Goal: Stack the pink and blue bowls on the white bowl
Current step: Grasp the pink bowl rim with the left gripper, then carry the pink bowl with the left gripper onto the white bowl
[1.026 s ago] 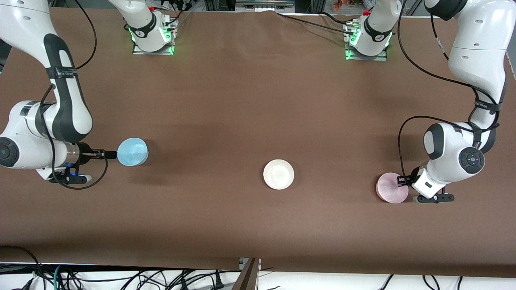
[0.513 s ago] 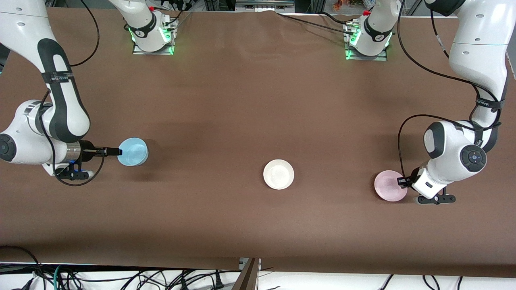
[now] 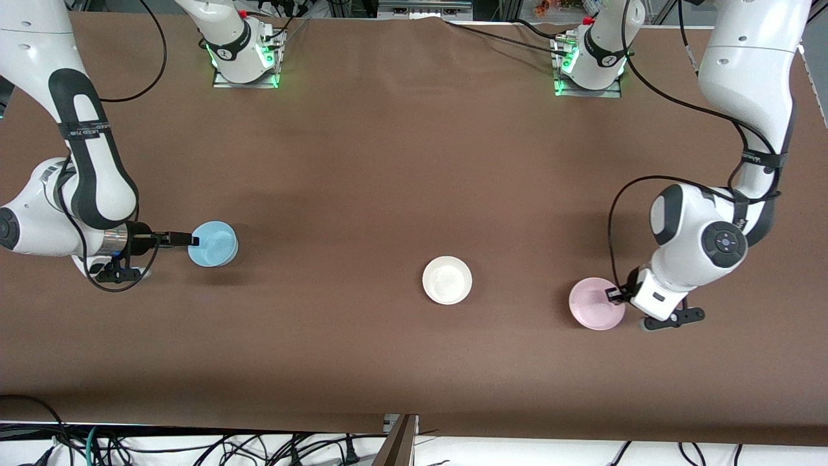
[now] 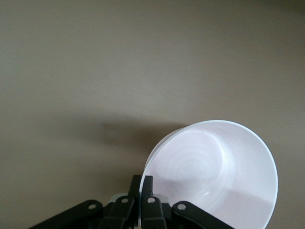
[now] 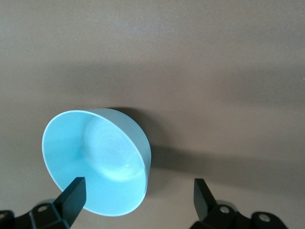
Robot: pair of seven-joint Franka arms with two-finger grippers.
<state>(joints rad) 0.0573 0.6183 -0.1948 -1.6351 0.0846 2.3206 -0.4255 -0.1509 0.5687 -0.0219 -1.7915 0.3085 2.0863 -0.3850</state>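
Note:
The white bowl [image 3: 447, 279] sits upright on the brown table, about midway between the arms. My left gripper [image 3: 614, 296] is shut on the rim of the pale pink bowl [image 3: 594, 304] and holds it tilted just above the table, toward the left arm's end. In the left wrist view the fingers [image 4: 147, 183] pinch that bowl's rim [image 4: 209, 174]. The sky-blue bowl [image 3: 215, 243] rests on the table toward the right arm's end. My right gripper [image 3: 191, 240] is open at its rim. In the right wrist view one finger [image 5: 72, 194] overlaps the blue bowl [image 5: 97, 160].
The two arm bases [image 3: 244, 59] [image 3: 590, 63] stand with green lights along the table's edge farthest from the front camera. Cables [image 3: 194, 446] hang below the nearest edge. The brown table surface [image 3: 388, 181] stretches between the bowls.
My left gripper has carried the pink bowl sideways toward the white bowl. My right gripper has crept forward onto the blue bowl's rim; the blue bowl has stayed in place.

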